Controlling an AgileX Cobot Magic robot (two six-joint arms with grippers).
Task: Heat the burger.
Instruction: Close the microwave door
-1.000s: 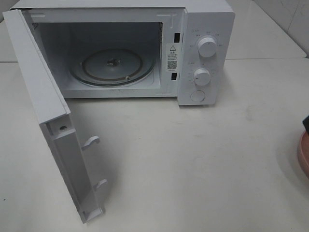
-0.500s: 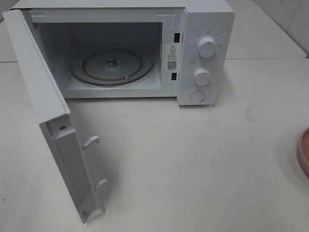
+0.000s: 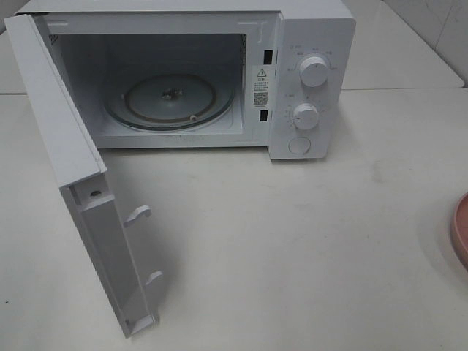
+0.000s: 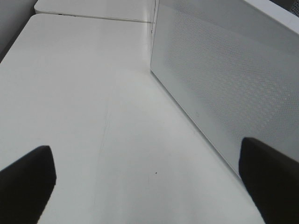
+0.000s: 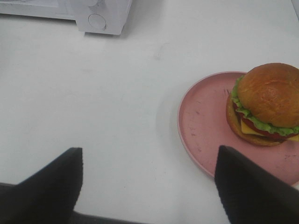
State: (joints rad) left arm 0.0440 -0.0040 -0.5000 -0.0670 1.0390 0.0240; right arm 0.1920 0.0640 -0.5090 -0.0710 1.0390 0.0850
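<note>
The microwave [image 3: 183, 73] serves as the landmark, and the scene is taken from its left side across to its right. At the far left, the left gripper [image 4: 145, 182] is seen only in its wrist view: its two dark fingers are spread wide apart with nothing between them, held above the bare table [image 3: 292, 241] just beside the outer, dotted face of the microwave's door [image 3: 73, 183]. It is judged to be parked there, clear of the opening.

The door is swung fully out to the left of the microwave's body, so the cavity is laid open to the front. Inside, the glass turntable [image 3: 170, 99] is seen with nothing on it; the oven is judged ready to be loaded. To the right of the cavity, on the microwave's front panel, two round knobs [image 3: 313, 72] and a round button [image 3: 299, 145] are set one under another, where they can be reached once the door is shut.

Well to the right of the microwave, the pink plate [image 5: 205, 126] lies flat on the table, only its rim being caught at the edge of the high view. The burger [image 5: 266, 105] is seated upright on the plate's far side from the microwave, well apart from the oven. The right gripper [image 5: 149, 186] is held above the table near the plate, its fingers wide apart and empty, apparently so that the plate or burger can be taken and carried leftward. No part of the heating is judged done yet.
</note>
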